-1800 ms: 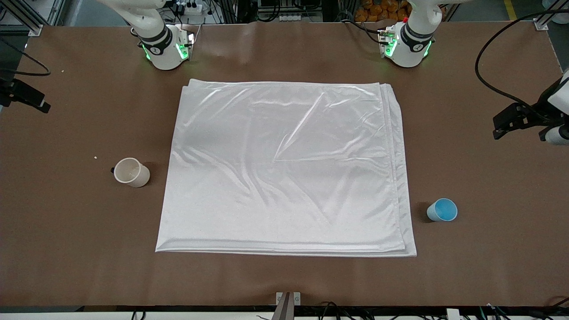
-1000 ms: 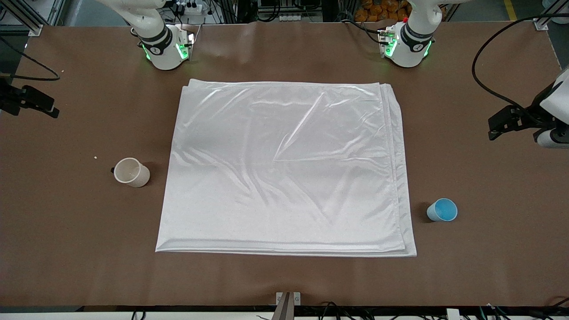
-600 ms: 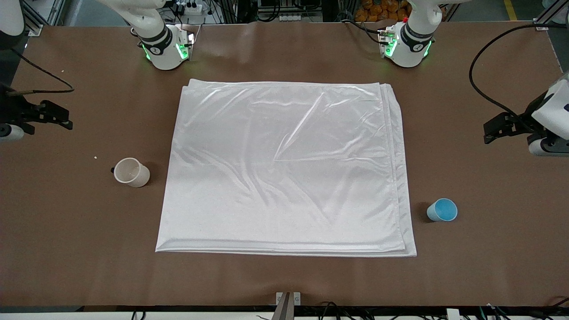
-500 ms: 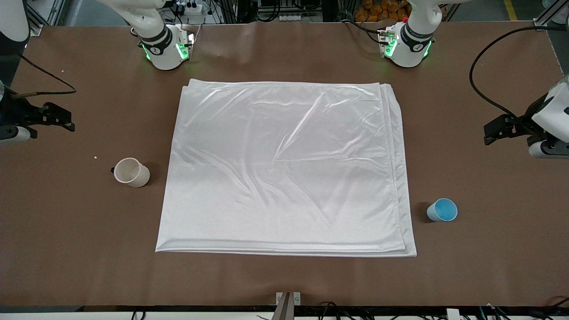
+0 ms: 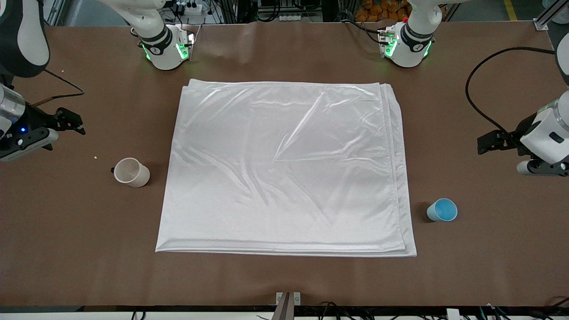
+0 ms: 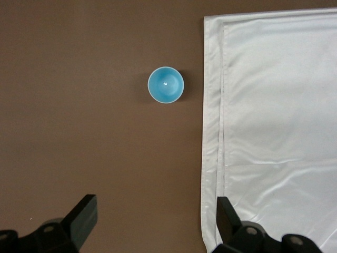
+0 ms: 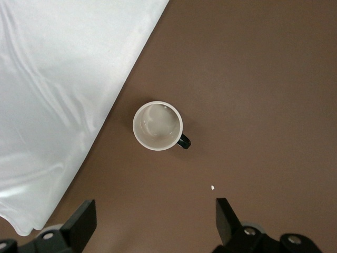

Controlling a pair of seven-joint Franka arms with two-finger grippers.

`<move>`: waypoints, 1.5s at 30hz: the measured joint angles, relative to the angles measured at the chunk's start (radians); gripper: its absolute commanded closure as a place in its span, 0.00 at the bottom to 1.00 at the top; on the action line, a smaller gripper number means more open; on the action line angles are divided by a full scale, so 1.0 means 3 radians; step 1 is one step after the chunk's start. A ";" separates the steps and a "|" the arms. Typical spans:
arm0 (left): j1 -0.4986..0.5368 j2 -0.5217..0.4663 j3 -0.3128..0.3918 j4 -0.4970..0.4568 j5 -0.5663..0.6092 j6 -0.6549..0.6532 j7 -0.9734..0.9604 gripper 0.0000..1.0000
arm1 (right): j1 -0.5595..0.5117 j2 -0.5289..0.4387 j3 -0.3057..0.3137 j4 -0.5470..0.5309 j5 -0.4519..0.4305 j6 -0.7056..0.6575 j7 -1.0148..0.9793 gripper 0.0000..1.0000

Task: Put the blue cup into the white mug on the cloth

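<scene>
Both end effectors, left (image 5: pixel 486 144) and right (image 5: pixel 71 121), are spread wide, empty; the cup (image 5: pixel 442 210) could be tipped by an off-centre grasp.

Bright, sharp; sheen on cloth (image 5: pixel 284 169)

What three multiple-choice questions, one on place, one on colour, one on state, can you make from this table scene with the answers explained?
1. Where does the white mug stand?
A. on the cloth
B. on bare table beside the cloth
C. in a gripper

2. What colour is the handleless cup?
A. red
B. green
C. blue

3. How is the left gripper?
A. open, empty
B. shut on the cup
C. shut on the mug

Answers: B, brown table shows all around the mug; C, it is blue inside and out; A, its jaws stand apart with nothing between.
</scene>
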 measured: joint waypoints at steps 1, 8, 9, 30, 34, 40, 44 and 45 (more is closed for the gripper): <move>0.0011 0.0024 0.0001 0.0000 0.0000 0.0029 0.0000 0.00 | -0.0006 0.0002 0.0000 -0.0030 0.0000 0.0021 -0.0078 0.00; 0.0049 0.0132 0.0001 0.0000 0.0000 0.0164 -0.0002 0.00 | -0.0039 0.0070 -0.0001 -0.0168 -0.0009 0.0138 -0.0495 0.00; 0.0049 0.0138 0.0001 -0.0001 0.0000 0.0173 -0.0005 0.00 | -0.0039 0.0089 -0.0001 -0.0172 -0.0020 0.0151 -0.0562 0.00; 0.0245 0.0152 -0.0001 -0.0913 0.0000 0.1623 -0.0005 0.00 | -0.0231 0.0383 -0.0002 -0.0760 -0.0099 0.1281 -0.2380 0.00; 0.0296 0.0182 0.0000 -0.1141 0.0000 0.1972 -0.0005 0.00 | -0.0225 0.0474 0.0005 -0.0764 -0.0100 0.1354 -0.2610 0.00; 0.0319 0.0371 -0.0001 -0.1356 0.0000 0.2446 -0.0041 0.00 | -0.0224 0.0614 0.0005 -0.0765 -0.0101 0.1495 -0.2859 0.00; 0.0324 0.0553 -0.0002 -0.1366 0.0000 0.2674 -0.0045 0.00 | -0.0225 0.0712 0.0004 -0.0765 -0.0101 0.1562 -0.2896 0.00; 0.0324 0.0592 -0.0003 -0.1364 0.0000 0.2711 -0.0045 0.00 | -0.0225 0.0734 0.0004 -0.0765 -0.0102 0.1569 -0.2900 0.00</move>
